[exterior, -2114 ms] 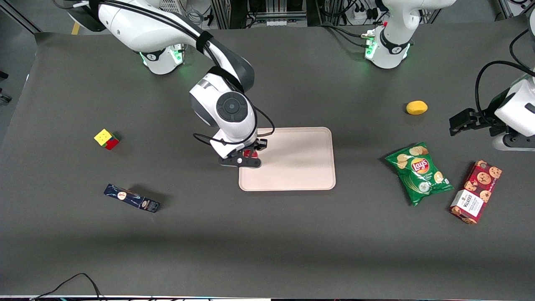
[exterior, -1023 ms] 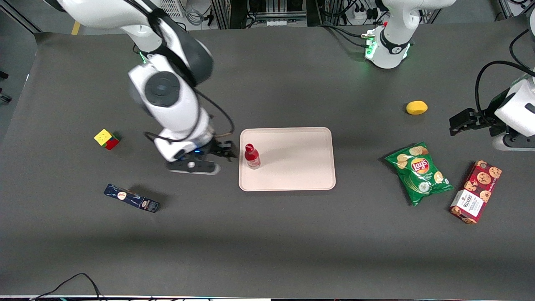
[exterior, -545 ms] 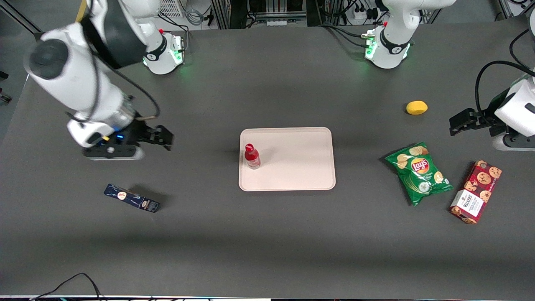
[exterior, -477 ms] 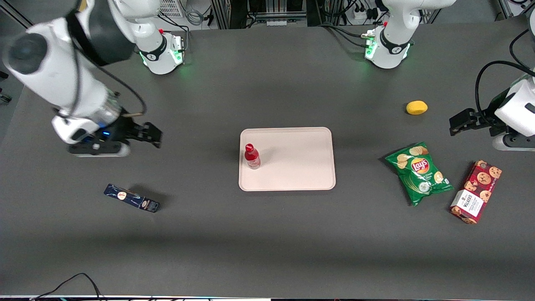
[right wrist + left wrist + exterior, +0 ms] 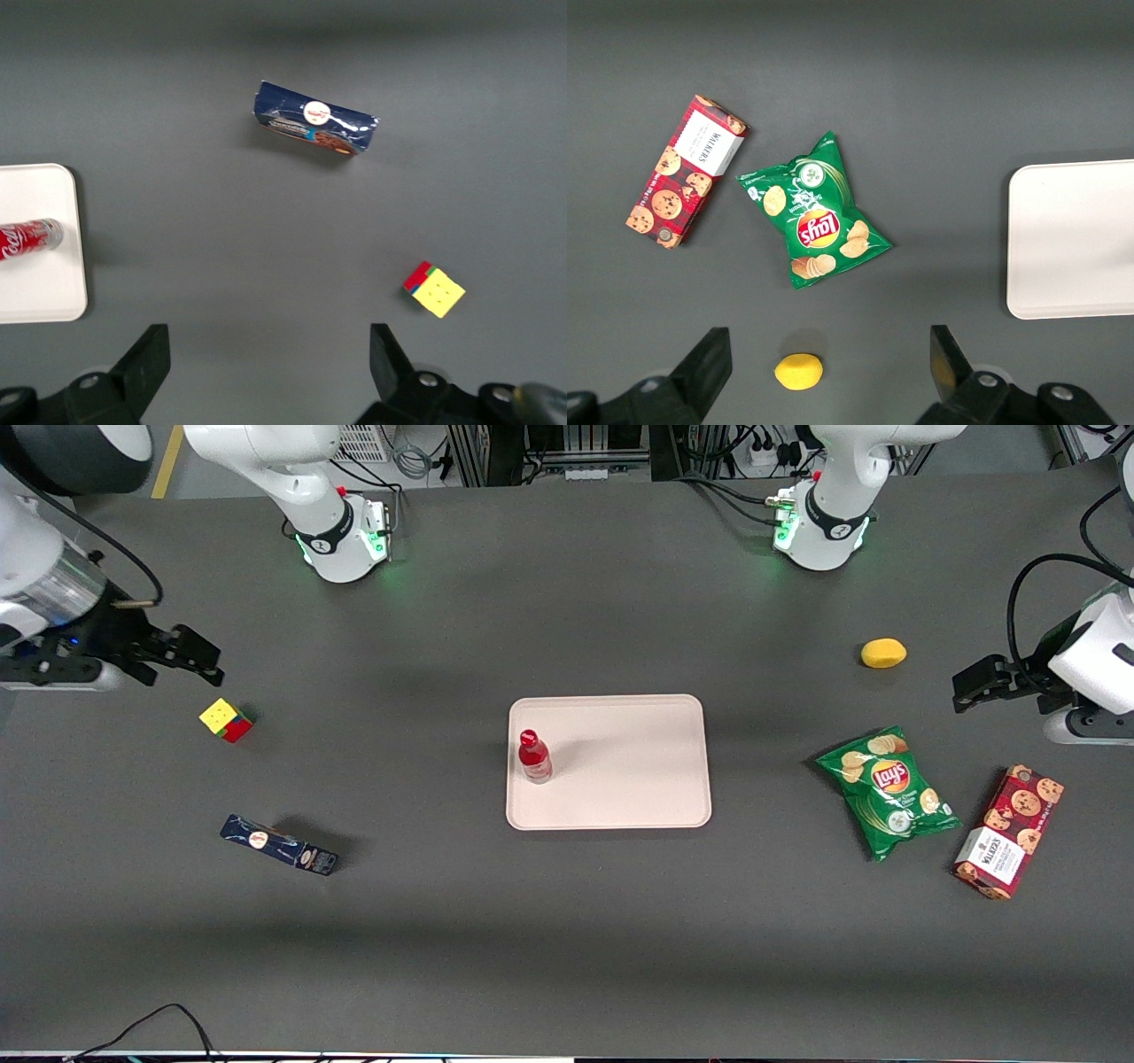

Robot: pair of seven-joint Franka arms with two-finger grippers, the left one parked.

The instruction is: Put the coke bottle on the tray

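The small slim red coke bottle (image 5: 534, 755) with a red cap is seen standing upright on the large flat pale pinkish-beige tray (image 5: 638, 779), close to the tray's edge toward the working arm's end of the dark grey surface (image 5: 567, 921). The black two-finger pincer (image 5: 197, 661) is held empty, its fingers spread apart, well away from the tray, high above the table near a multicoloured puzzle cube (image 5: 227, 719). A dark blue snack box (image 5: 279, 845) is seen nearer the front camera.
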